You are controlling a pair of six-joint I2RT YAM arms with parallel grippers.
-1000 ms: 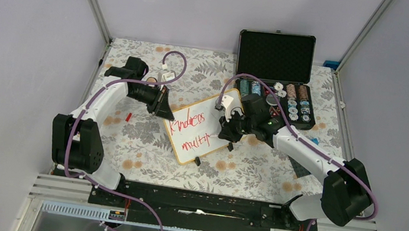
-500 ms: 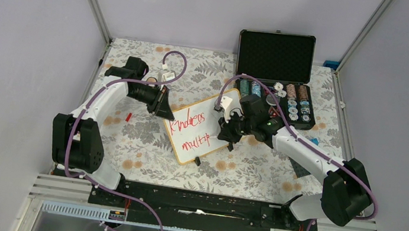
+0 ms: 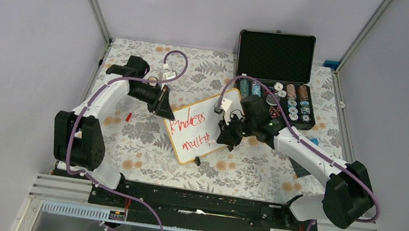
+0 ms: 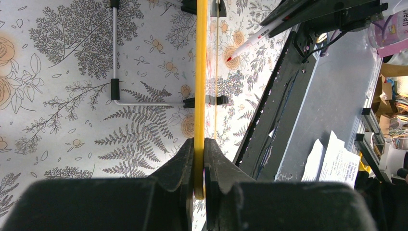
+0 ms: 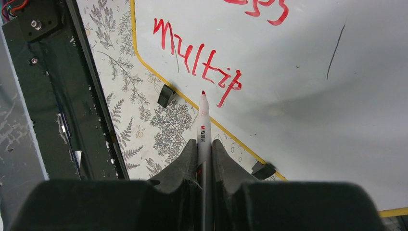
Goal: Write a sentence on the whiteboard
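Note:
The whiteboard (image 3: 190, 151) stands tilted on its small black feet in the middle of the table. My left gripper (image 3: 165, 108) is shut on its upper left rim. In the left wrist view this rim is a yellow strip (image 4: 200, 72), seen edge-on between the left gripper's (image 4: 199, 142) jaws. The sentence (image 3: 191, 130) is red lettering in two lines, and the lower line reads "multip" (image 5: 197, 62). My right gripper (image 5: 204, 143) is shut on a red marker (image 5: 204, 126). The marker's tip sits just below the last letter, at the whiteboard's (image 5: 312, 96) lower edge.
An open black case (image 3: 275, 56) with poker chips stands at the back right, close behind my right arm. A small red piece (image 3: 128, 116) lies on the floral cloth left of the board. The black base rail (image 3: 202, 202) runs along the near edge.
The lower line still reads "multip". My right gripper has shifted slightly with the marker. The left gripper holds the board as before.

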